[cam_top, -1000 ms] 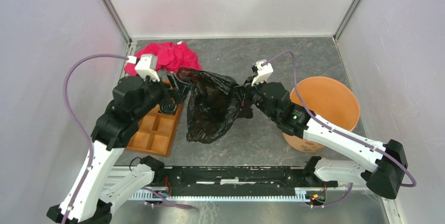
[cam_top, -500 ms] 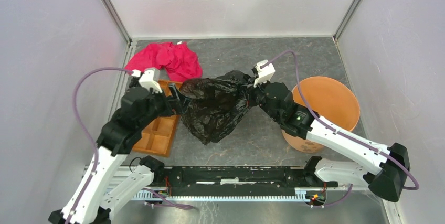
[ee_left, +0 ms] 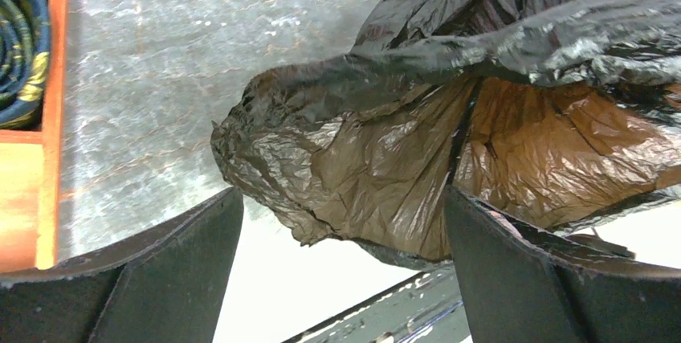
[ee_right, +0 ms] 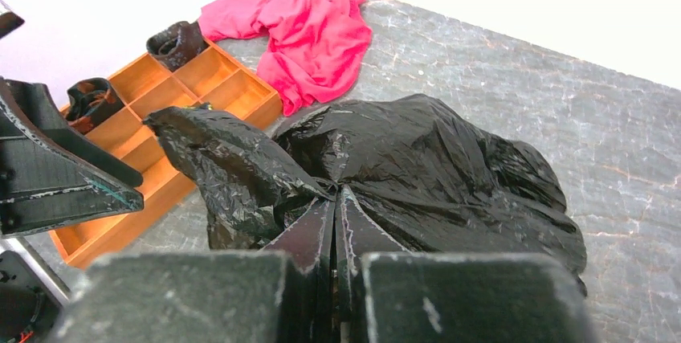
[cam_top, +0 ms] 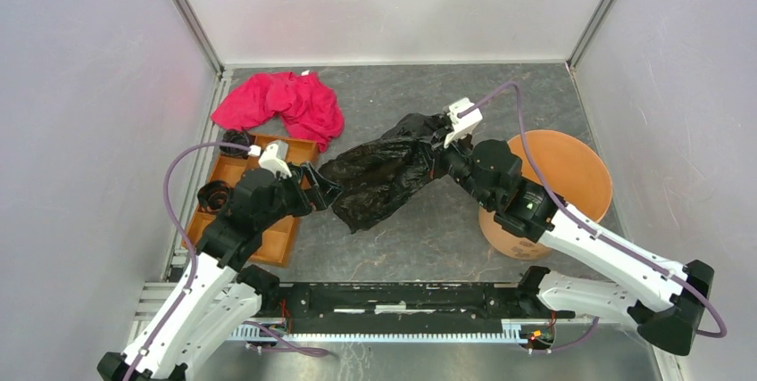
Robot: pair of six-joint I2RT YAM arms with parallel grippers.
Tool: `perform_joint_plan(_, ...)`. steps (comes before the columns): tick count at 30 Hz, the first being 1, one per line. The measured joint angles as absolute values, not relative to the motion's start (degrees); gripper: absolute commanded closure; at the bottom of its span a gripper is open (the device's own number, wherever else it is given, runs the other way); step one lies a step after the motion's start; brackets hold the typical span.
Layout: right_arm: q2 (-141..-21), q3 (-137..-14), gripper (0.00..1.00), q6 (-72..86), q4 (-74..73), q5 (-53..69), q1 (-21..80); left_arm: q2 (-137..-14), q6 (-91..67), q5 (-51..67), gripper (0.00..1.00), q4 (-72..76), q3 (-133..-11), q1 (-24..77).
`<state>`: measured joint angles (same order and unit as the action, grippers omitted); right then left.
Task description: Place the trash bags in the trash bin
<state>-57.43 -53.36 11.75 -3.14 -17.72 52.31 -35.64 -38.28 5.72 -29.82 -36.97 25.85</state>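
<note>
Your workspace: a grey, stone-patterned tabletop [cam_top: 420,86] boxed in by pale walls on three sides.

You look down on a dark grey surface veined with lighter marbling, matt from above but showing bright white glare in the left wrist view. A plain white back wall [cam_top: 393,6] closes the far side. The left wall [cam_top: 80,86] and right wall [cam_top: 687,86] slant outward and read faintly lilac, the left one with a soft pink tinge low down near the corner. Slim silver metal posts mark both far corners, left [cam_top: 183,11] and right [cam_top: 604,8]. A thin metal sill [cam_top: 393,64] runs along the foot of the back wall. The light is even and diffuse, with only soft shadows.
</note>
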Motion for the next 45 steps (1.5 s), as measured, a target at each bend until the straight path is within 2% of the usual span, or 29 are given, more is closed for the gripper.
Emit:
perform_joint_plan(8,-56.16,-58.19,1.0,10.09,-4.73,-14.94,51.72,-33.06,-42.57,10.55,0.0,-19.27,-28.8,25.82)
perform_joint_plan(19,-51.46,-61.87,1.0,9.74,-5.5,-9.17,51.64,-33.06,-45.36,19.59,0.02,-1.61,-26.28,25.85)
perform_joint_plan(22,-51.05,-63.02,1.0,9.74,-5.56,-8.49,51.64,-31.59,-45.36,17.8,0.0,-2.66,-26.5,25.85)
perform_joint_plan(30,-49.28,-64.4,1.0,9.74,-6.35,-7.53,51.64,-21.54,-45.41,3.57,0.0,-16.51,-31.03,25.85)
perform_joint_plan(34,-48.49,-64.42,1.0,9.72,-6.63,-7.53,51.64,-21.1,-46.39,0.1,0.0,-20.93,-35.05,25.85)
perform_joint_plan(40,-48.42,-64.71,1.0,9.72,-6.92,-7.2,51.64,-22.81,-48.14,1.3,0.0,-21.17,-33.12,25.85)
perform_joint_plan(45,-47.97,-64.71,0.99,9.72,-8.47,-7.07,51.64,-30.22,-52.21,6.31,0.0,-17.37,-30.22,25.85)
